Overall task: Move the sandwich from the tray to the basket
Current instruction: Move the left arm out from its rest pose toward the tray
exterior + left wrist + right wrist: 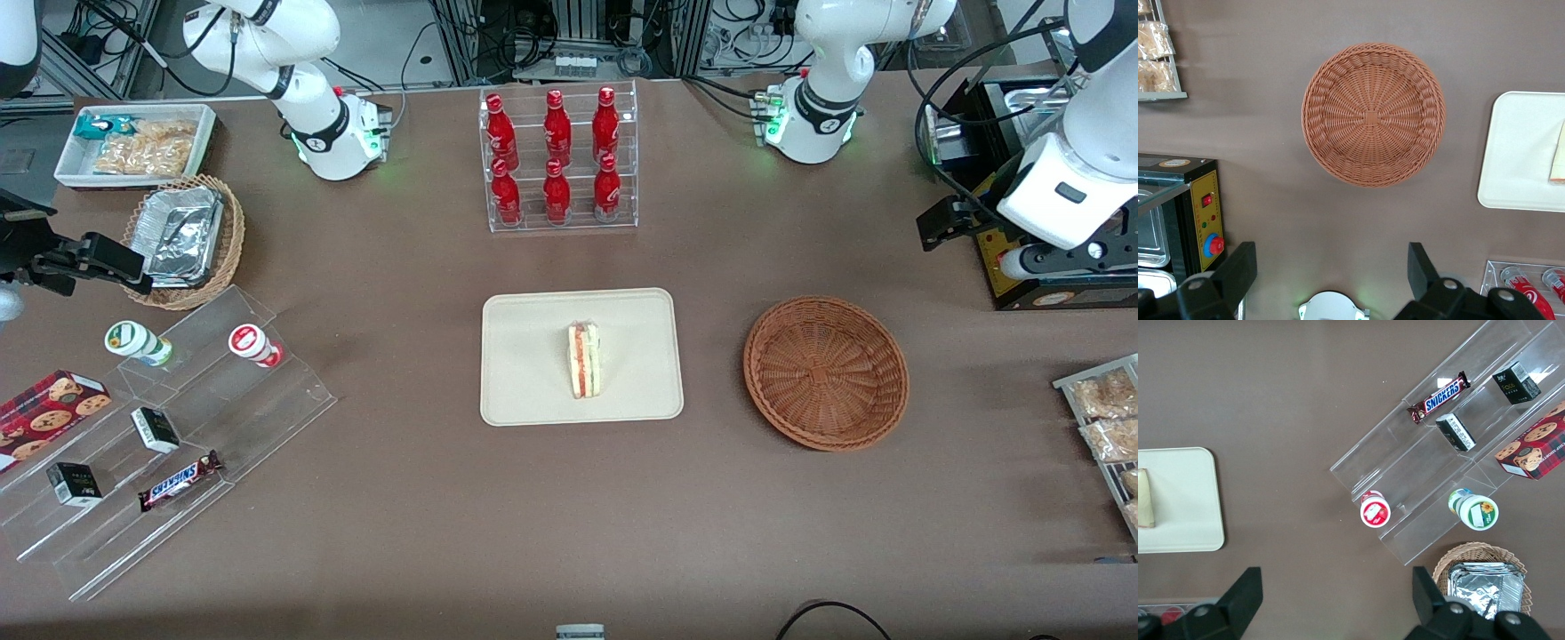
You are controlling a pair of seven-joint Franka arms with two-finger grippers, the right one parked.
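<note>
Tool (949, 224) above table (569, 524), well apart from sandwich (584, 360).

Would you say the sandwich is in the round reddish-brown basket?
No, the sandwich lies on the white tray, and the open gripper hangs near the black and yellow appliance.

The boxy black-and-yellow machine (1102, 299) obstructs near the end effector (978, 233); a passable tabletop (713, 356) gap separates the round brown wicker basket (758, 378) from the flat white rectangular tray (533, 356).
</note>
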